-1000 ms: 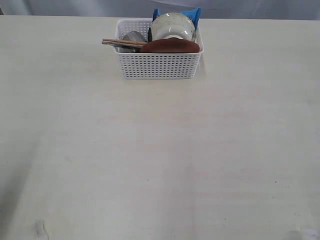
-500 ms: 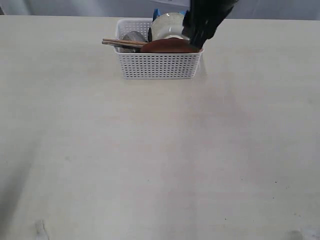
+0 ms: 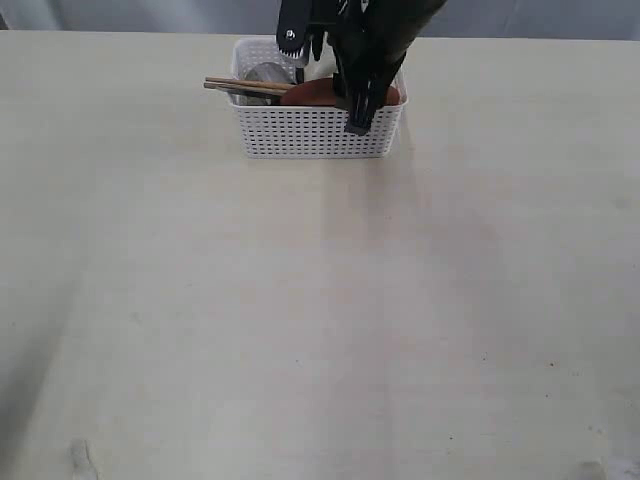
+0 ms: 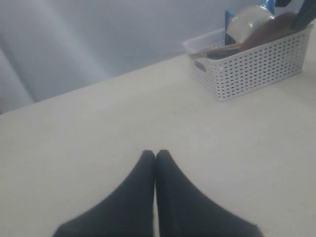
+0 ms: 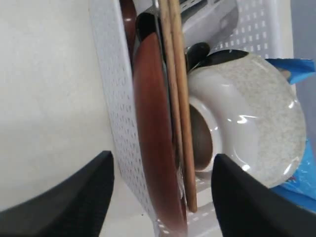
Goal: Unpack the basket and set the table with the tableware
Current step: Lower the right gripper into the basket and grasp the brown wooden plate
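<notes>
The right gripper hangs over the near edge of the basket with its jaws spread wide and nothing in them. One finger sits outside the lattice wall, over bare table, and the other sits inside, above the foot of the bowl. Between the two fingers lie the basket's front wall, the reddish-brown plate and the chopsticks. The plate stands on edge, flat against the inside of that wall, probably because the basket is too narrow to take it lying down. The chopsticks run along the plate's inner face, wedged between it and the bowl. The bowl is tipped on its side with its foot ring turned toward the plate, and a blue bag fills the space beyond the inner finger, on the far side of the bowl. The wide spread seems meant to clear the packed pieces on approach. As it stands, closing would catch the wall along with the plate, so the outer finger likely needs to come inside the rim first. The left gripper is held well above the table with its fingers pressed together on nothing, apparently parked out of the way. The basket sits well ahead of its fingertips and off to one side.
</notes>
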